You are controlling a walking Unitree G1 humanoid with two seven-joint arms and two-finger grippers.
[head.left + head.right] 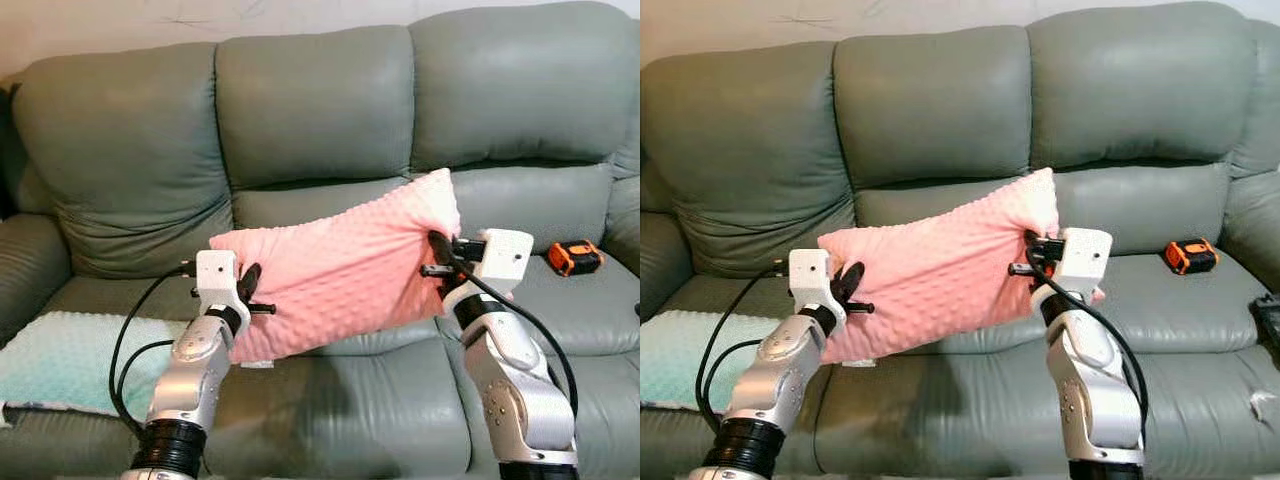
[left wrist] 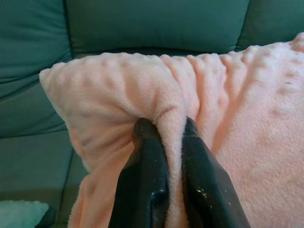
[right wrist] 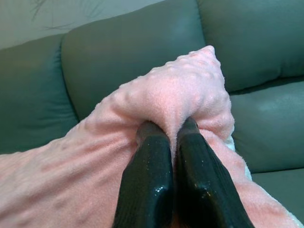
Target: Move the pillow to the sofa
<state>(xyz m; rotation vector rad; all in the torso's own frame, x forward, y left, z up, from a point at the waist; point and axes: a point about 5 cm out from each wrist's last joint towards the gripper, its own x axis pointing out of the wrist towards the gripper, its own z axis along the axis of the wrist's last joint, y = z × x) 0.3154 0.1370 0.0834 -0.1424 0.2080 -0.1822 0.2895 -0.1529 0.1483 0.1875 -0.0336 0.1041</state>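
A grey-green leather sofa (image 1: 320,120) with three back cushions spans the scene from the head camera. On its seat at the robot's far left lies a pale mint pillow (image 1: 70,360) with a dotted texture. Toward the right, on the seat, sits a small orange and black tool (image 1: 574,257), well apart from everything else.

The pink pillow (image 1: 340,270), with a bumpy fleece surface, is held in the air in front of the sofa, above the middle seat, tilted so that its right end is higher than its left. It stretches between the two arms.

The left gripper (image 2: 164,126) pinches the pillow's left end near the upper corner; in the left wrist view a fold of pink fabric is squeezed between the two black fingers (image 2: 142,175), which are pressed close on it. The right gripper (image 3: 168,126) pinches the upper right edge near the corner in the same way, a ridge of fabric caught between its fingers. Black cables loop beside the left arm.
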